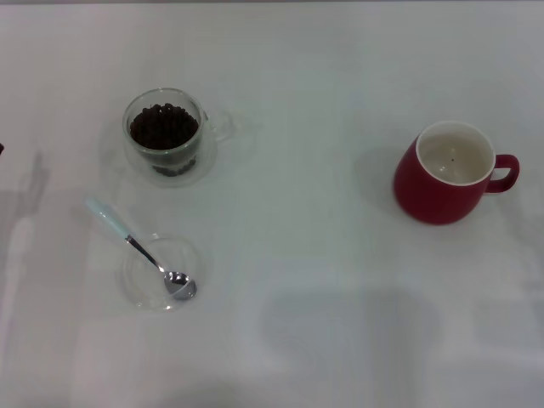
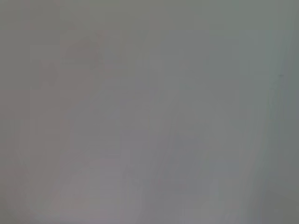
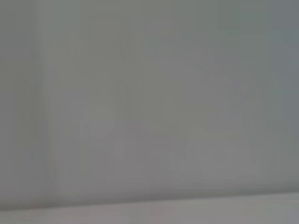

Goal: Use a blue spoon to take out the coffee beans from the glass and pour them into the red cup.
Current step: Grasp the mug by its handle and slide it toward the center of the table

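The glass (image 1: 170, 140) stands at the back left of the white table, its small handle to the right, filled with dark coffee beans (image 1: 163, 126). In front of it the blue spoon (image 1: 140, 248) lies with its silver bowl in a flat clear dish (image 1: 161, 272) and its pale blue handle pointing back left over the rim. The red cup (image 1: 446, 174) stands upright at the right, cream inside, handle to the right, with one dark speck in it. Neither gripper shows in any view; both wrist views show only plain grey surface.
A dark sliver (image 1: 2, 149) shows at the far left edge of the head view. Bare white tabletop (image 1: 297, 255) lies between the glass and the red cup and along the front.
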Robot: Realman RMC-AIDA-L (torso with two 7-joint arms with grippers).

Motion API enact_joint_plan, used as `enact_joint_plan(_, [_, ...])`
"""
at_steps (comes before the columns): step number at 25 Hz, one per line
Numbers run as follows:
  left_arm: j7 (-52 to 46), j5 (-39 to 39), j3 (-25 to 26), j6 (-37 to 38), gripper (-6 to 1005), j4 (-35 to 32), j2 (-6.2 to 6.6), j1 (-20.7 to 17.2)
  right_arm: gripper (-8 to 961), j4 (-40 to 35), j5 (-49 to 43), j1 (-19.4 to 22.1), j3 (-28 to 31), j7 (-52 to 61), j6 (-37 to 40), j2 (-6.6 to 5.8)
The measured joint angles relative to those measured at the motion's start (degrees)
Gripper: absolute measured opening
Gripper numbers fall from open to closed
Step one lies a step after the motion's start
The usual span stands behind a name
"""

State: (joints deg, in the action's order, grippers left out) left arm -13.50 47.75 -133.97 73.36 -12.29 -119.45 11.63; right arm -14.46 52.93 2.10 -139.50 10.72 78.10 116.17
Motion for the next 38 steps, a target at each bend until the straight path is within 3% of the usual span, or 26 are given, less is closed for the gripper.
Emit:
enact_joint_plan(8, [-0.33,-0.47,-2.32,0.46,876,0.15,0.05,-1.86,870,0.46,1.08,-4.40,0.38,0.00,-1.58,-0.31])
enact_joint_plan(20, [-1.79,0.03,-1.99,0.16,875,2.00,0.19,-0.97,871,0.21,2.34,-4.32,0.61,0.86,-1.95,-0.34])
enact_joint_plan(29, [-2.28,0.84,-1.90,0.16,876,2.10,0.26,-0.16,871,0.64,0.94,-1.46,-8.06,5.12,-1.46,-0.23])
enact_joint_plan(38, [-2.50,0.86,-2.17,0.17,876,1.64,0.12,0.16,871,0.18,0.78,-2.80,-11.78,5.34,-6.13,-0.16])
